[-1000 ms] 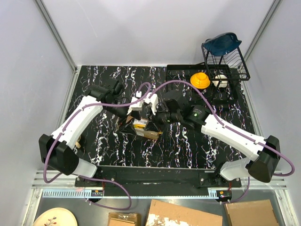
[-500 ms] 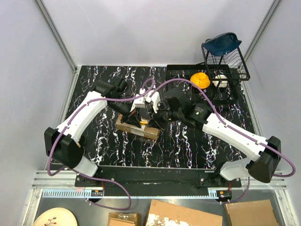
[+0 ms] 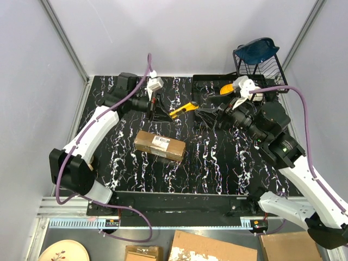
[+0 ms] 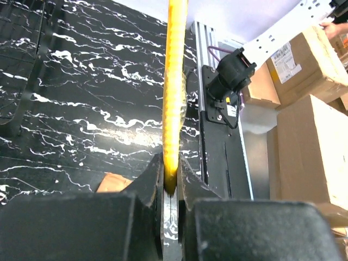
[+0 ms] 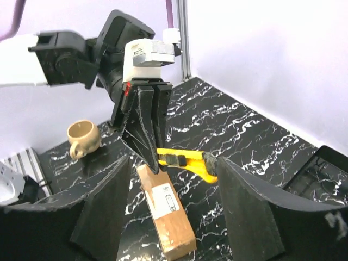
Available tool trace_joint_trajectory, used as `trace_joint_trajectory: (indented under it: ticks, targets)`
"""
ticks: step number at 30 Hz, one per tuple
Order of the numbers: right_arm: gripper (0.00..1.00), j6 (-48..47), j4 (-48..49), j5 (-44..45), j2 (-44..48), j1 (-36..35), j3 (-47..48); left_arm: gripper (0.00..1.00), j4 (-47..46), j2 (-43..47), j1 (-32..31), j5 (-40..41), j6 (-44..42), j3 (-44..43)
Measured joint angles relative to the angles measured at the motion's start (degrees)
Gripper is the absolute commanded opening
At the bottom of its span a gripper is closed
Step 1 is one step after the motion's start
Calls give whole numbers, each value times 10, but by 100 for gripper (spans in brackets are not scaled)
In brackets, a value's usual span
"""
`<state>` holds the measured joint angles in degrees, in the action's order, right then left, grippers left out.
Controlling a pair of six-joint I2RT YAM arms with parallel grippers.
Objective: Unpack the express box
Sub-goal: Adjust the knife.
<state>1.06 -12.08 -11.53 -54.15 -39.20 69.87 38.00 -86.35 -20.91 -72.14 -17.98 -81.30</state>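
Note:
The express box [image 3: 159, 145], a small brown carton with a white label, lies flat in the middle of the table and shows below my right gripper's view too [image 5: 167, 216]. My left gripper [image 3: 158, 112] hovers behind the box, shut on the end of a yellow-and-black utility knife [image 3: 182, 110]. The knife's yellow edge [image 4: 175, 98] runs up from between the left gripper's [image 4: 171, 182] jaws. My right gripper [image 3: 208, 117] is to the knife's right, open and apart from it. In the right wrist view the knife [image 5: 187, 161] sticks out from the left fingers [image 5: 142, 128].
A black wire dish rack [image 3: 260, 68] with a blue item and an orange-yellow object [image 3: 229, 88] stands on a black tray at the back right. A tan mug [image 5: 82, 137] sits left of the box. Cardboard cartons [image 4: 304, 147] lie beyond the table's front rail.
The left gripper shut on the knife over the box and carried it toward the back. The right gripper let go of the knife, opened and drew back to the right.

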Motion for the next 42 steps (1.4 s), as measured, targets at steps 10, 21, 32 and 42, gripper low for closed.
trace_joint_trajectory:
  ticks: [10,21,32,42]
  targets:
    - [81,130,163,-63,-55,43,-116,0,-888,-89,94,0,912,125]
    - [82,257,431,-111,-190,70,-128,0,-1085,-65,81,23,1153,191]
    - [77,377,613,-137,-270,88,-105,0,-1111,-34,50,3,1135,217]
    - [43,419,665,-162,-290,89,-69,0,-1116,-29,45,-17,1077,239]
